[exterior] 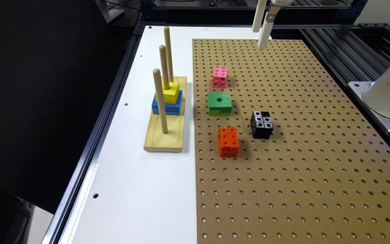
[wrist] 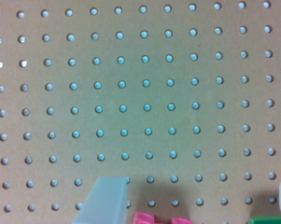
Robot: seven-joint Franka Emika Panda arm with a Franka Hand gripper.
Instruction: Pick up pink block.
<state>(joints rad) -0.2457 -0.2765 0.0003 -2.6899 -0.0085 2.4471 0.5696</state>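
Your gripper hangs high over the far end of the pegboard, white fingers spread apart w/ nothing between them. Pink block sits flat on the board, below and to the ext. view's left of the gripper, well apart from it. It's a cube, so no long axis; holed faces point up and toward the camera, edges approx. square w/ the board's hole rows. Just nearer the camera: green block, then orange cube; black cube off to the ext. view's right. In the wrist view, pink block's top pokes in at the frame edge beside one finger.
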